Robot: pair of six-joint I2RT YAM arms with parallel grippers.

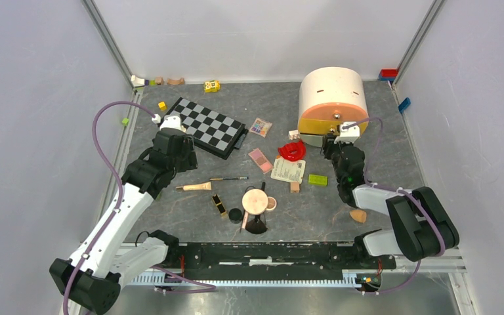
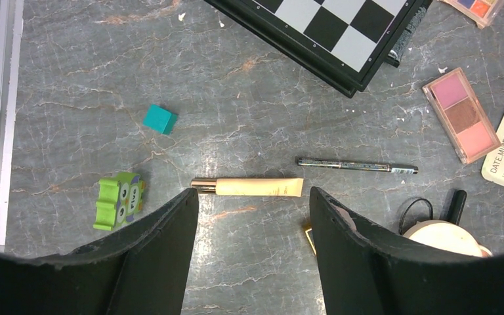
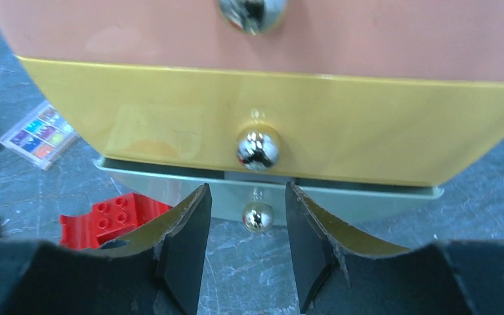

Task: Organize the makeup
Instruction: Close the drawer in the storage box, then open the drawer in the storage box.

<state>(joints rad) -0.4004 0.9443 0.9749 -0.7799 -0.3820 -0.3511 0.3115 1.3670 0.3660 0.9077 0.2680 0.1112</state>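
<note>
A robot lab test cell: plain white walls [image 1: 249,33], aluminium frame posts [image 1: 108,39], grey slate-look table [image 1: 184,213]

On your tabletop [image 1: 394,157], the chessboard [image 1: 209,126] lies back left and the drawer unit [image 1: 333,98] back right. Between them, the rear palette [image 1: 260,126] lies behind the front palette [image 1: 260,159]. Nearer you, the tube [image 1: 193,187] lies left of the pencil [image 1: 230,178].

Grey table [image 1: 275,102] carries chessboard [image 1: 209,126], pink palette [image 1: 260,159], drawers [image 1: 333,105].
</note>
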